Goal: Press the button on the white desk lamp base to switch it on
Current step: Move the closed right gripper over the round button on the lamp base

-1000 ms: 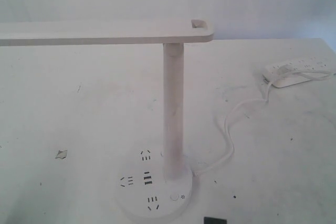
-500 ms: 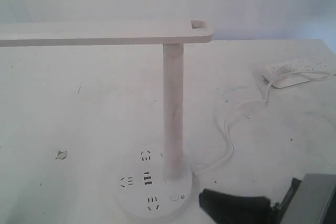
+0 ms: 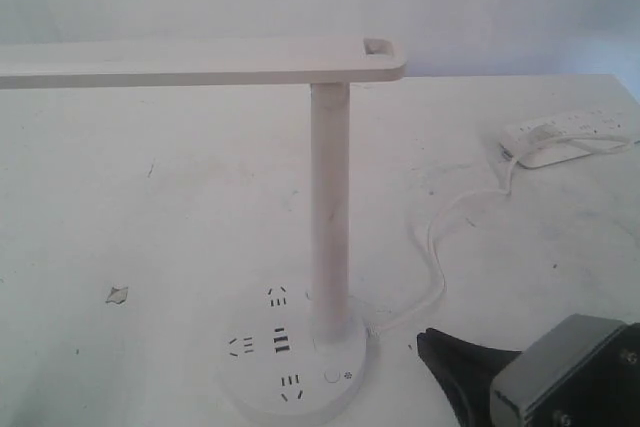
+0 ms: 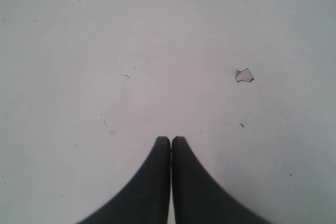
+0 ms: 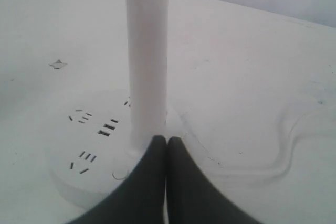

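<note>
The white desk lamp base is a round flat disc with dark socket slots at the front of the table, its slim pole rising to a long flat arm. The button is a tiny ringed circle with a faint sun mark to its right. My right gripper is shut and empty, its black tip just right of the base's rim. In the right wrist view the base and pole show, with the shut gripper by the pole's foot and the button half hidden by a finger. My left gripper, shut, hovers over bare table.
A white cable snakes from the base to an oblong white power strip at the back right. A small chip mark lies on the table left of the base and shows as the chip in the left wrist view.
My right gripper has come in from the bottom right, then lifted and drawn back rightward a little from the base. The lamp has not moved.
</note>
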You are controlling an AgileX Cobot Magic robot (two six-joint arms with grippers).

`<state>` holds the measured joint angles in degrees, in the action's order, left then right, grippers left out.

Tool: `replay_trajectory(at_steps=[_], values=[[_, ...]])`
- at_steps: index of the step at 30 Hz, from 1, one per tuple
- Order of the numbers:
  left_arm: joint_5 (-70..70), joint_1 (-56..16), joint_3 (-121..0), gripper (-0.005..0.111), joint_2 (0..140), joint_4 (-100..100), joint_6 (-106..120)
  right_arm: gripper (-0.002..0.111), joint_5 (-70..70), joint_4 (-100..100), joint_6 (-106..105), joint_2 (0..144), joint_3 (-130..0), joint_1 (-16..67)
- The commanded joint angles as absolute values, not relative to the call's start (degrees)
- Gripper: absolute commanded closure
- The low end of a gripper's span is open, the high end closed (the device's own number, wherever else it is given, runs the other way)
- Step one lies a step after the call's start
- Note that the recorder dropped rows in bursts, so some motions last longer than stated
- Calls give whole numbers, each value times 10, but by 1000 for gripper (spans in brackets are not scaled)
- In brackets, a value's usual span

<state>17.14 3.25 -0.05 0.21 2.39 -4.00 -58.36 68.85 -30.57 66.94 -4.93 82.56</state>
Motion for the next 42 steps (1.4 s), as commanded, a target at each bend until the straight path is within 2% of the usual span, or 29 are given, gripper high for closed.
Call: replay_trajectory(at_steps=[1,11,19,23,28,33,38,42], values=[[176,30,0,107,0,22,-41,108,-592,699,-312,703,-62,822],[176,30,0,107,0,22,-41,108,-583,613,-343,720,-82,822],[176,30,0,107,0,22,-41,108,-459,523,-340,720,-105,783],[176,30,0,107,0,22,-41,108,-446,517,-358,720,-109,725],[176,30,0,107,0,22,-41,108,-400,471,-358,720,-111,607],[176,30,0,107,0,22,-41,108,-244,356,-355,720,-163,474],[176,30,0,107,0,22,-41,108,-153,356,-337,720,-179,465],[176,30,0,107,0,22,-41,108,-23,357,-337,720,-195,465]])
